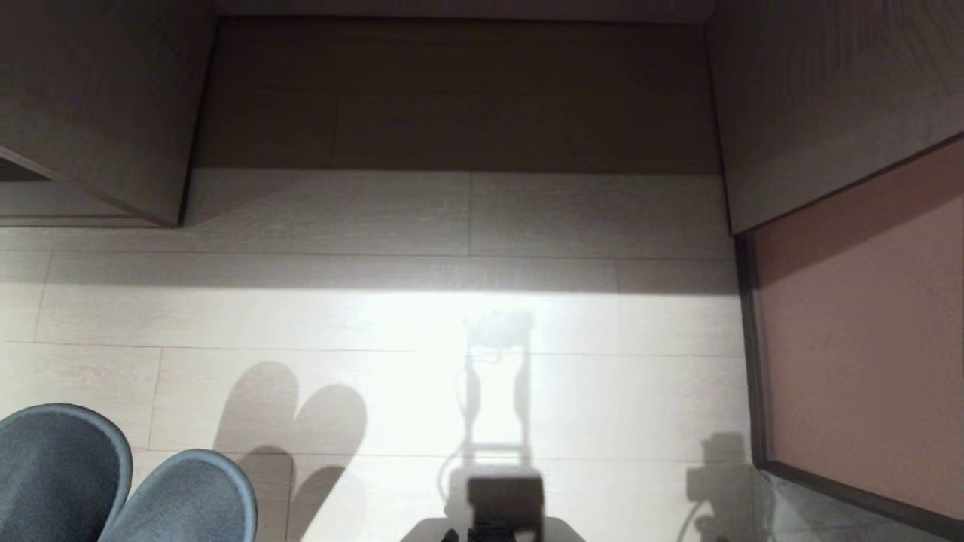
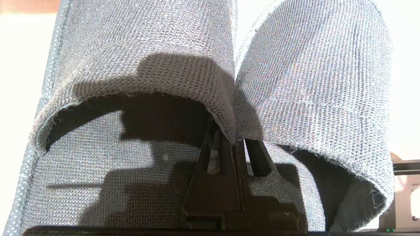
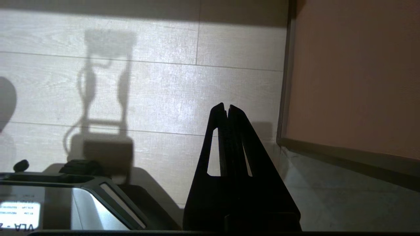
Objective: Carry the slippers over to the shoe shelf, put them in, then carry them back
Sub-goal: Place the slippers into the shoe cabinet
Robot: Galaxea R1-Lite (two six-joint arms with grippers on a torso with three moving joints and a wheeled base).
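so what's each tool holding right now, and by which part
The left tool pinches both slippers together by the adjoining edges of their uppers. The right tool is shut on nothing.

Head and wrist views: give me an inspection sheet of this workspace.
Surface: pale wood-grain plank floor, brightly lit, shadows on it.
Job's things: pair of greyish-blue fabric slippers, held together; low pale wood-grain shelf recess ahead holds nothing.
Clutter: nothing seen.
Grippers: left claw shut on the slippers' inner edges; right claw shut, holding nothing.
Cables: nothing seen directly, only a shadow.
Surroundings: pinkish wall panel on the right.
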